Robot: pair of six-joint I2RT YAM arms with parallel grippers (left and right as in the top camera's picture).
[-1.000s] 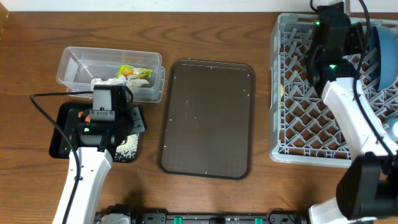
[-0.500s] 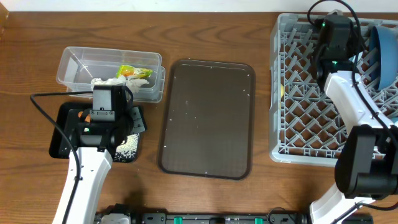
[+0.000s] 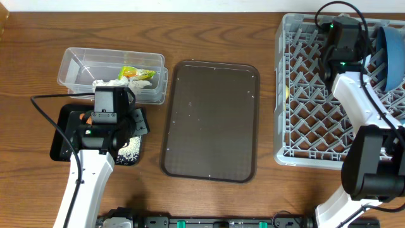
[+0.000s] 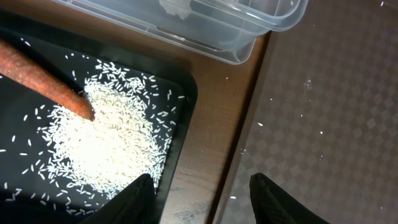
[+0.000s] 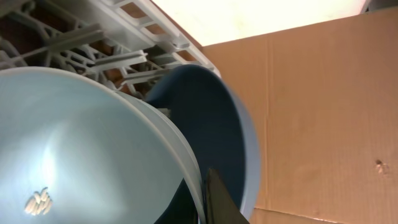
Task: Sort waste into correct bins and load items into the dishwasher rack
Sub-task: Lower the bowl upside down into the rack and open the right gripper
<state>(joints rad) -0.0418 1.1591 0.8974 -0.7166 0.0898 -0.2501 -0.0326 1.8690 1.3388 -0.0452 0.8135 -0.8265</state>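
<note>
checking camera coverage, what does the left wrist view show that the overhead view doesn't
Only left wrist: the orange carrot's tip touching the loose white rice pile. Only overhead: the large grey plastic rack, dark blue round plate and green-orange-yellow snack wrapper. Both: the shallow black rectangular tray, clear plastic tub and brown serving tray.

One clear tub (image 3: 71,63), one black tray (image 3: 59,143), one brown serving tray (image 3: 212,120), one grey rack (image 3: 304,114), one carrot (image 4: 37,78), one wrapper (image 3: 133,71).

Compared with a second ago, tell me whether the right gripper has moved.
Yes. In the overhead view, the right gripper has shifted a little lower over the dishwasher rack, beside the dark blue plate standing in its corner.
</note>
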